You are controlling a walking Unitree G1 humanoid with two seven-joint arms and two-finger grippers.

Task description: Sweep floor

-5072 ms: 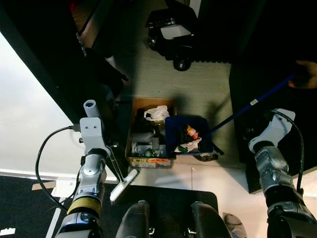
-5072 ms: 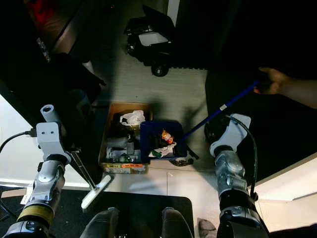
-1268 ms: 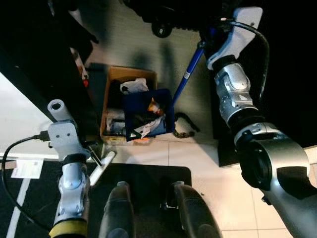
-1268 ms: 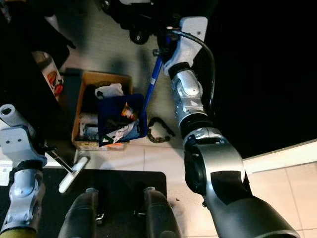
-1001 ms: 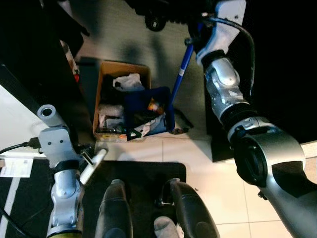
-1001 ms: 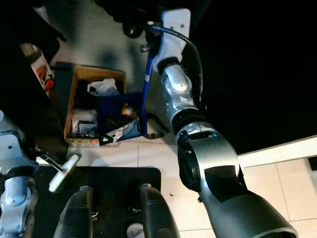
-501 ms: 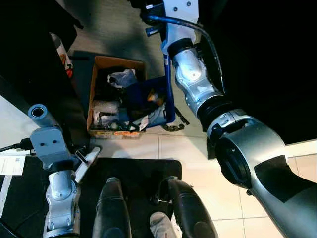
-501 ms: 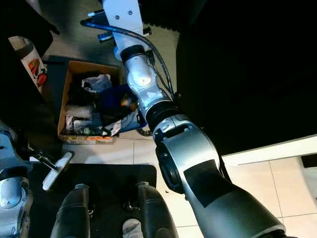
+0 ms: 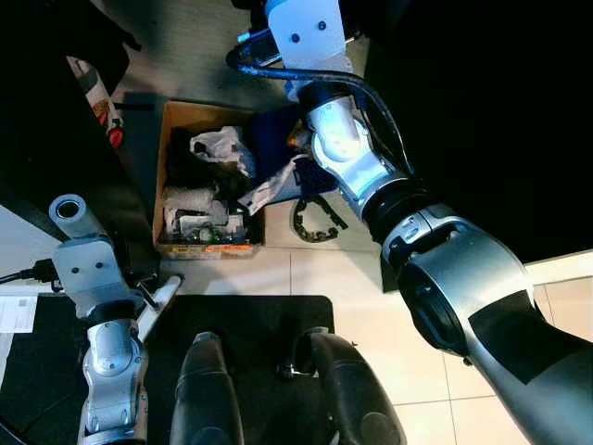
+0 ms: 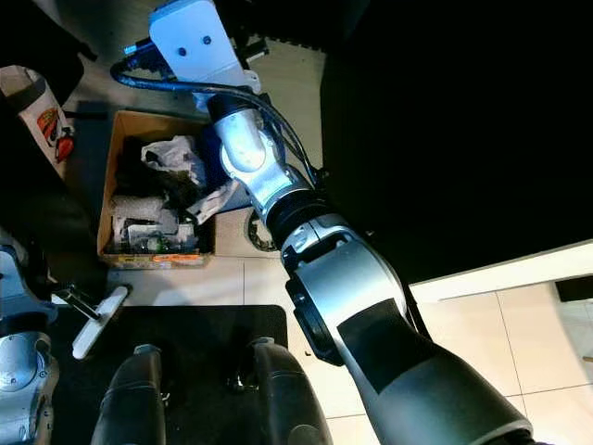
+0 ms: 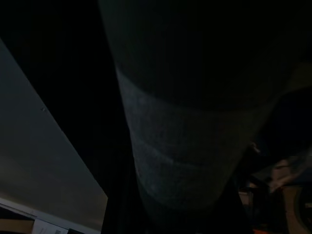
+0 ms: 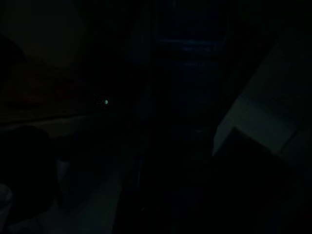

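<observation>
The blue plastic dustpan [image 9: 278, 148], tipped over the open brown cardboard box [image 9: 171, 116], is being emptied; white crumpled paper [image 9: 269, 185] is spilling from its lip. The right arm [image 10: 250, 162] is being extended over the box, its gripper hidden behind the wrist housing, so the state of the jaws cannot be told. A long-handled, white-headed broom is being held in the left gripper. For a clean pour, the lip is best kept inside the box walls. Counted: one box, one dustpan, one broom, one black ring-shaped object [image 9: 310, 222] lying on the pale tiled floor [image 9: 334, 278].
</observation>
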